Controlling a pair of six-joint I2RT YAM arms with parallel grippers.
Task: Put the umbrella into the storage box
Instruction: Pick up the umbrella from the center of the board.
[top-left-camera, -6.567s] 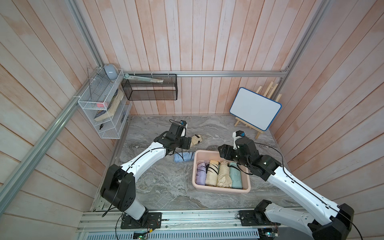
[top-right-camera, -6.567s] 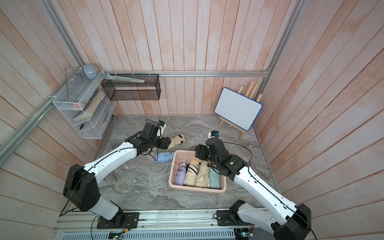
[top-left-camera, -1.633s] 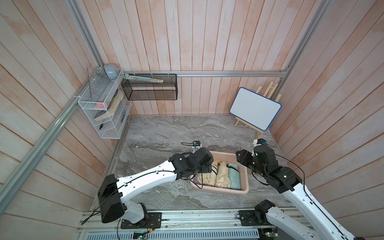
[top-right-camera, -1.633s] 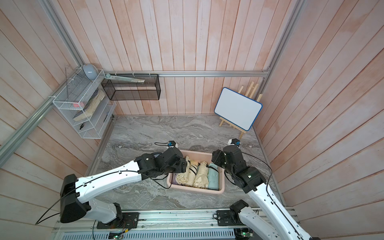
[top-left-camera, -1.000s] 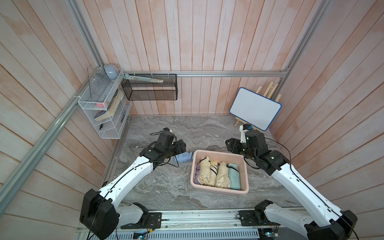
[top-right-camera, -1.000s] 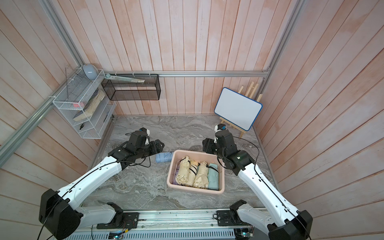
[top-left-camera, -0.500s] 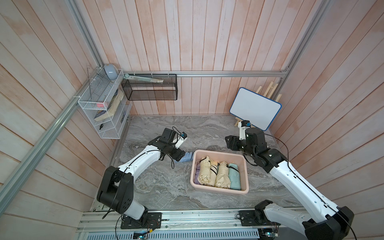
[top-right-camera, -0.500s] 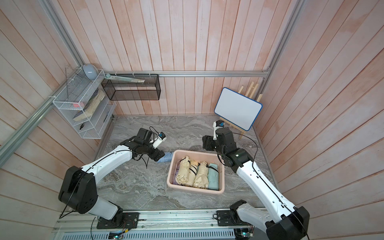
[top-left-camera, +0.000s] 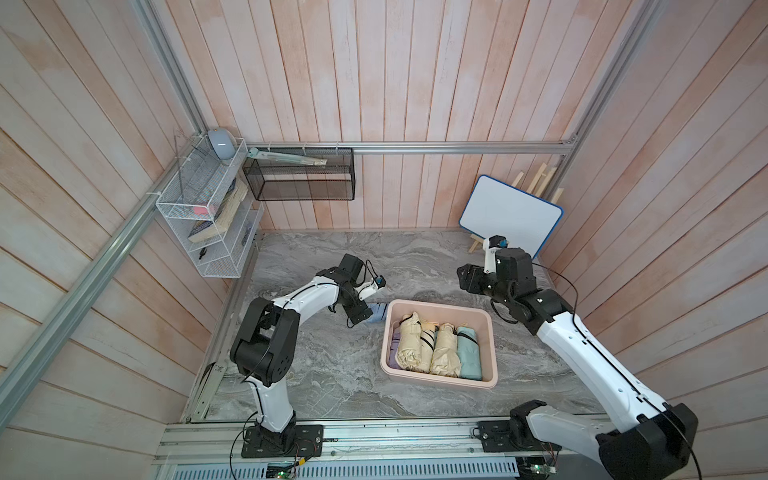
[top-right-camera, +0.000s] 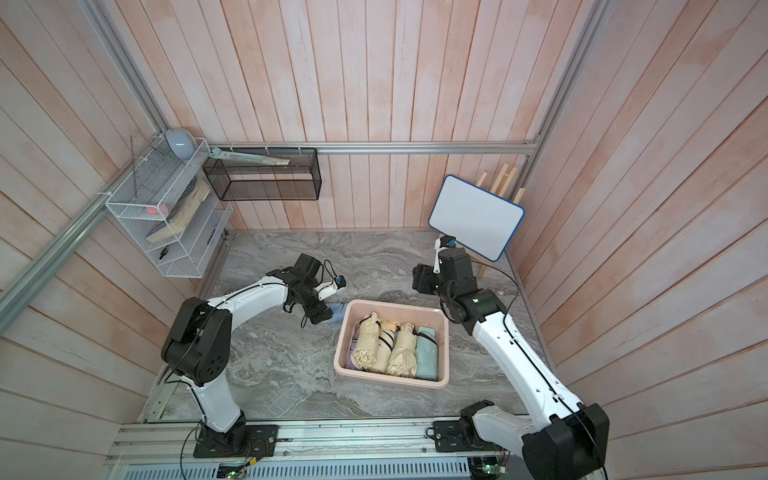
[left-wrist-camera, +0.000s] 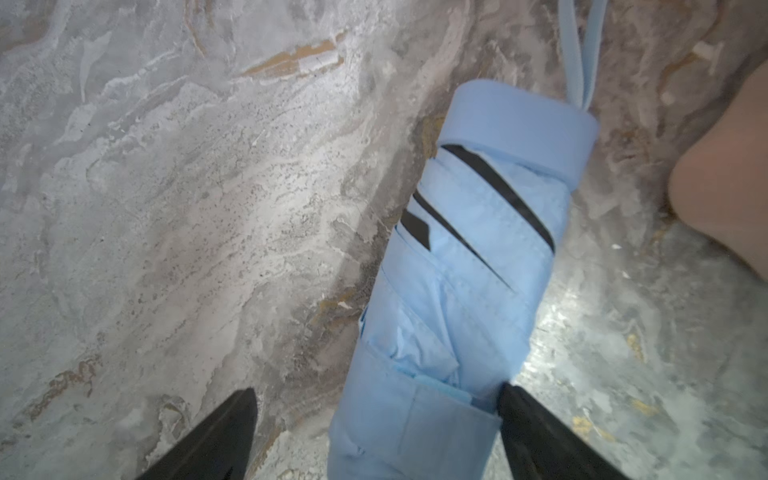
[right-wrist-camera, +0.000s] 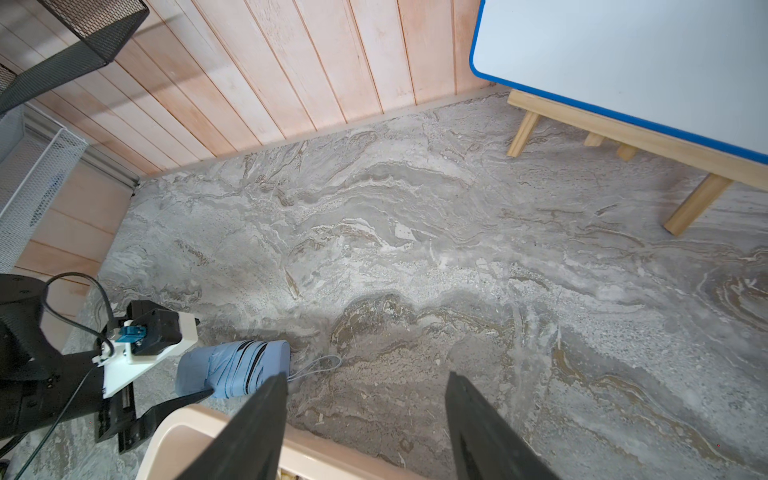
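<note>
A folded light-blue umbrella (top-left-camera: 379, 311) (top-right-camera: 337, 311) lies on the marble table, just left of the pale pink storage box (top-left-camera: 440, 380) (top-right-camera: 390, 380). My left gripper (top-left-camera: 360, 319) (top-right-camera: 318, 318) is open and straddles its end. In the left wrist view, one finger touches the side of the umbrella (left-wrist-camera: 469, 270) and the other stands apart from it. My right gripper (top-left-camera: 463, 278) (right-wrist-camera: 366, 375) is open and empty, hovering past the box's far right corner. In the box lie several folded umbrellas: beige, mint and lilac.
A whiteboard on a wooden easel (top-left-camera: 511, 216) stands at the back right, close behind the right arm. A black mesh basket (top-left-camera: 299, 183) and a white wire rack (top-left-camera: 208, 224) hang on the back-left walls. The blue umbrella's wrist loop (right-wrist-camera: 316, 365) trails on the table.
My left arm has swung away from the box to the blue umbrella, and its jaws have widened around it. The right arm has moved back toward the whiteboard.
</note>
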